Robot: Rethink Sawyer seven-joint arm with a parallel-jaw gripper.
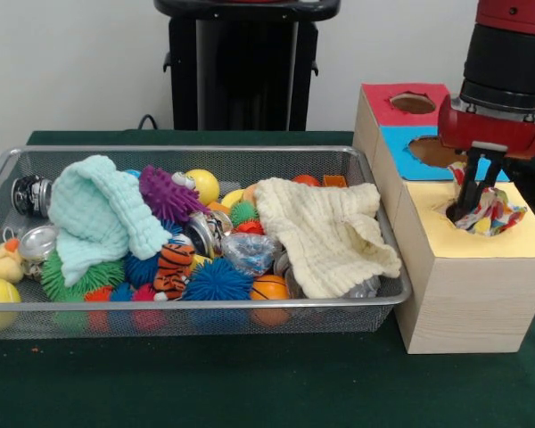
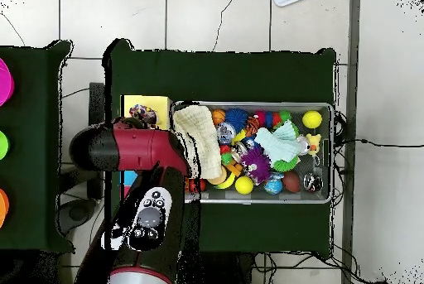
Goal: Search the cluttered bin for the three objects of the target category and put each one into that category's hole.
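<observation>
A limp, light patterned cloth (image 1: 490, 214), best taken by a bunched fold, is held pinched in the claw (image 1: 470, 207) at the hole of the yellow box section (image 1: 517, 241), beside the wire bin (image 1: 196, 316) on the bench (image 1: 250, 383).

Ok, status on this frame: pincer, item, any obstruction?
Pincer down at the yellow hole, shut on multicolored cloth. Cloth partly in, not released. Nothing blocking the hole.

Even bright indoor light, soft shadows, no glare, mild blur
</observation>
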